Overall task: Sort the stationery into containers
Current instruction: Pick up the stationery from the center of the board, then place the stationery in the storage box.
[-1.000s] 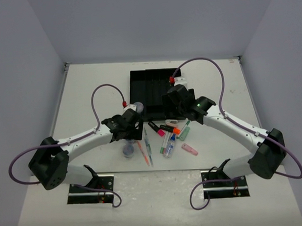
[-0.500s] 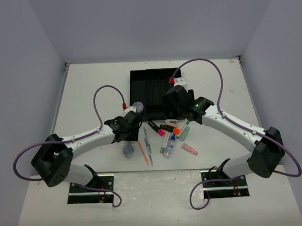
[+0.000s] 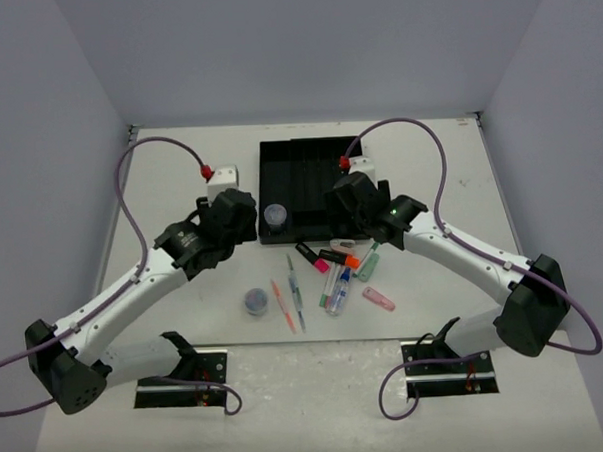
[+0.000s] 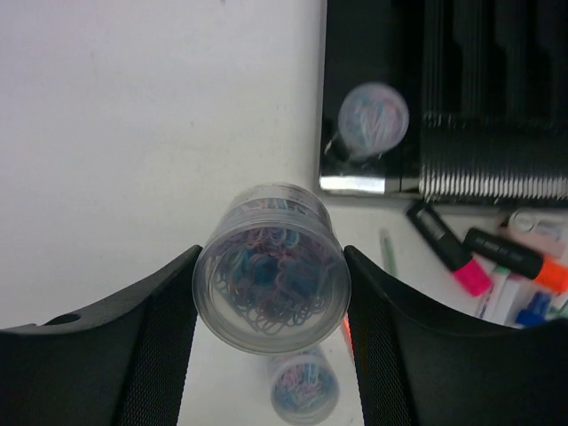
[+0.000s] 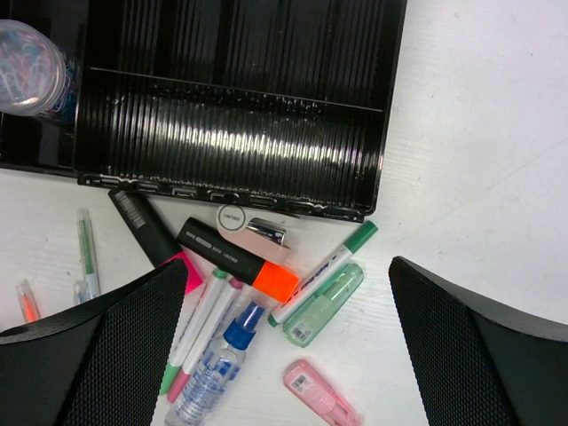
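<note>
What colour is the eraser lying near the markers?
Pink; the eraser shows best in the right wrist view.

Bright, even, diffuse light leaves only faint soft shadows on the white table (image 3: pixel 169 182). In the right wrist view glare streaks the black tray (image 5: pixel 231 133) at 12 o'clock. In the left wrist view the pot in the tray (image 4: pixel 374 120) at 1 o'clock and the loose pot (image 4: pixel 304 386) at 6 o'clock are blurred.

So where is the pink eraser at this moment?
In the top view, the pink eraser lies on the table right of centre, nearer the arm bases than the black tray, just right of the small blue-capped bottle.
</note>
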Robot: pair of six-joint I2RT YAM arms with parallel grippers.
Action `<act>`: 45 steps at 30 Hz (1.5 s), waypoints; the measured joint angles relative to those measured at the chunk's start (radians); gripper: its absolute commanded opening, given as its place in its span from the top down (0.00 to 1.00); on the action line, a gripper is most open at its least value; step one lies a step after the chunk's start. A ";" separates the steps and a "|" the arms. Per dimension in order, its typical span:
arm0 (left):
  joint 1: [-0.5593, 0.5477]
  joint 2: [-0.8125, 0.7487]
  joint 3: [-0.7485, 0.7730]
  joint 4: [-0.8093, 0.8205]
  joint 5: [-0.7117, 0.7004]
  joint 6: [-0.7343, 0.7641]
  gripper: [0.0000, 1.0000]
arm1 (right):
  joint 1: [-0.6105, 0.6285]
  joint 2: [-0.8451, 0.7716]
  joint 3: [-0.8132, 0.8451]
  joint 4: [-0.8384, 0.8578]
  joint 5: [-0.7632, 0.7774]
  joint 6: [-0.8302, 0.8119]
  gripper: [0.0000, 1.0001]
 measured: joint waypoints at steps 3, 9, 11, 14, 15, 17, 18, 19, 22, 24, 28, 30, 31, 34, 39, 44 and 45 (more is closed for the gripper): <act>0.065 0.010 0.105 0.029 0.007 0.038 1.00 | -0.008 0.000 -0.003 0.004 0.001 0.001 0.01; 0.198 0.267 0.330 0.157 0.119 0.112 1.00 | -0.014 -0.001 -0.042 0.026 0.000 0.011 0.01; 0.208 0.377 0.435 0.147 0.138 0.136 1.00 | -0.014 -0.001 -0.052 0.028 0.000 0.011 0.01; 0.214 0.574 0.629 0.184 0.170 0.172 1.00 | -0.014 -0.001 -0.060 0.032 0.001 0.011 0.01; 0.215 0.625 0.667 0.189 0.179 0.182 1.00 | -0.014 -0.001 -0.062 0.035 0.001 0.011 0.01; 0.219 0.710 0.725 0.189 0.192 0.200 1.00 | -0.014 -0.003 -0.066 0.038 0.007 0.011 0.01; 0.220 0.744 0.745 0.189 0.197 0.206 1.00 | -0.015 -0.003 -0.067 0.038 0.012 0.011 0.01; 0.221 0.779 0.763 0.190 0.203 0.213 1.00 | -0.015 -0.004 -0.069 0.039 0.018 0.011 0.01; 0.229 0.855 0.781 0.182 0.210 0.222 1.00 | -0.024 -0.007 -0.077 0.043 0.025 0.011 0.01; 0.235 0.894 0.779 0.181 0.215 0.222 1.00 | -0.027 -0.013 -0.081 0.043 0.026 0.011 0.01; 0.248 0.946 0.750 0.191 0.232 0.222 1.00 | -0.032 -0.035 -0.085 0.045 0.026 0.011 0.01; 0.253 0.968 0.738 0.192 0.241 0.222 1.00 | -0.033 -0.043 -0.086 0.045 0.025 0.011 0.01; 0.256 0.978 0.732 0.194 0.245 0.222 0.99 | -0.033 -0.044 -0.086 0.045 0.025 0.011 0.01; 0.265 1.000 0.714 0.202 0.261 0.221 0.94 | -0.033 -0.044 -0.087 0.046 0.023 0.011 0.01; 0.271 1.008 0.665 0.234 0.298 0.221 0.77 | -0.033 -0.040 -0.088 0.046 0.018 0.010 0.01; 0.271 1.001 0.645 0.250 0.320 0.221 0.53 | -0.033 -0.013 -0.088 0.047 0.016 0.008 0.01; 0.272 0.999 0.642 0.250 0.323 0.221 0.46 | -0.033 -0.007 -0.088 0.047 0.016 0.008 0.01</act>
